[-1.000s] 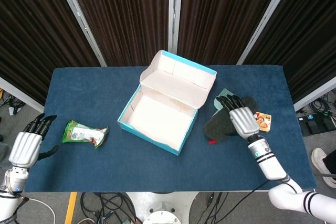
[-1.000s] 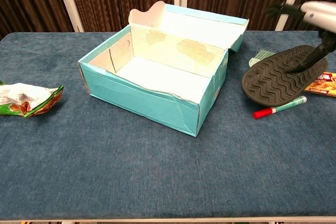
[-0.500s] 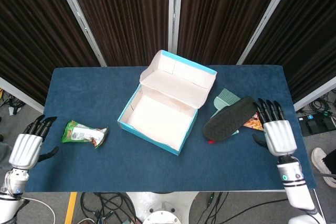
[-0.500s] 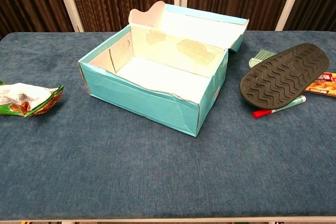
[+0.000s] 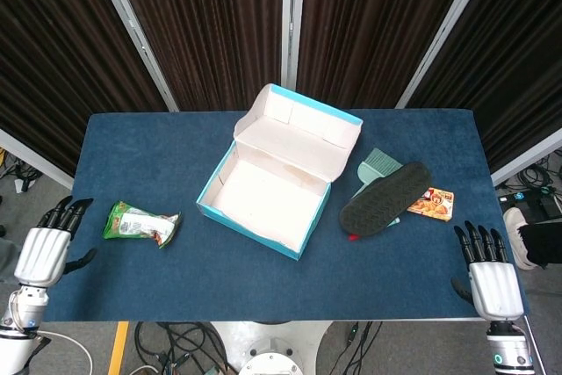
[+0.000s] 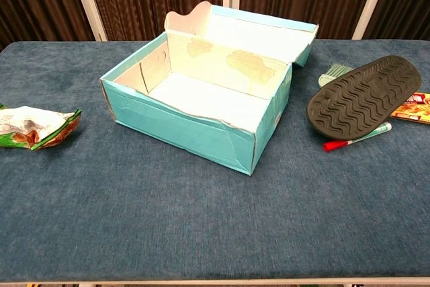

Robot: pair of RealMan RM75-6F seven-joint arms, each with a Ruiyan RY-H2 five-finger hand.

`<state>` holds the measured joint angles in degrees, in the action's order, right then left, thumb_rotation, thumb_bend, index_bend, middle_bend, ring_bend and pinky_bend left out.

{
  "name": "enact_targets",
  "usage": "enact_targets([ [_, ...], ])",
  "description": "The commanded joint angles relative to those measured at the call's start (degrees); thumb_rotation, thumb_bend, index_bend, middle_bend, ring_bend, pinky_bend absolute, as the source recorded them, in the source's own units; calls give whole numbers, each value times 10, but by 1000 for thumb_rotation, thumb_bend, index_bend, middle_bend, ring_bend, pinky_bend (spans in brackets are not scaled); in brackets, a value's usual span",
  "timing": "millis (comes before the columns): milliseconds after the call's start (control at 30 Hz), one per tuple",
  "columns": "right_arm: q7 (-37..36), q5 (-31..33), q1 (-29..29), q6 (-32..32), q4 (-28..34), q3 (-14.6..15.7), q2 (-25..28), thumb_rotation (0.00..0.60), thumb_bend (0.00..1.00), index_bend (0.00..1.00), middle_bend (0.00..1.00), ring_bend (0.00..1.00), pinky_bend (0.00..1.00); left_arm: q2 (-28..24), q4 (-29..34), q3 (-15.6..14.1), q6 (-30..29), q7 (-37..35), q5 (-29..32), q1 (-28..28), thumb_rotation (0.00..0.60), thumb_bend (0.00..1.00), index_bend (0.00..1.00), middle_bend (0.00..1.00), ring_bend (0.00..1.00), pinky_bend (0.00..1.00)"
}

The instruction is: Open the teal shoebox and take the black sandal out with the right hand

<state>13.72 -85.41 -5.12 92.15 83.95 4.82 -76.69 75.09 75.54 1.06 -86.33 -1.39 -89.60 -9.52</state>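
Shoebox (image 5: 279, 183) in teal sits near the middle of a blue table (image 5: 132, 270), lid folded back, its white inside bare. The black sandal (image 5: 385, 198) lies outside the box, just to its right, sole up. In the chest view it tilts, resting partly on a red-capped marker (image 6: 356, 138), a pale green object (image 6: 334, 72) and an orange snack packet (image 5: 432, 204).

The right hand (image 5: 490, 277) hovers at the table's near right corner, well apart from the sandal, fingers straight and spread, holding nothing. The left hand (image 5: 46, 247) hovers off the near left edge, fingers extended and apart, also empty. A green snack bag (image 5: 140, 222) lies nearby on the left.

Judging from this, the task looks complete: box open, sandal out.

Possible risks from here: the sandal rests unevenly on small items, so a nudge to the table or marker might make it slide or tip. A careless sweep by either arm could also knock the light, empty box or its upright lid.
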Motion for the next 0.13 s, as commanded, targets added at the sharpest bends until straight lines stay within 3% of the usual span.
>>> enact_targets([
  [33,-11,-8,6,2,-13,-4,-7,600,58,0,0,0,0,-3,3,-1,4,1,3,1,600,178,102,151,74,251],
  [133,-18,-14,7,0,-18,-10,-10,600,31,0,0,0,0,-2,3,-3,6,0,2,2,600,178,105,151,74,251],
])
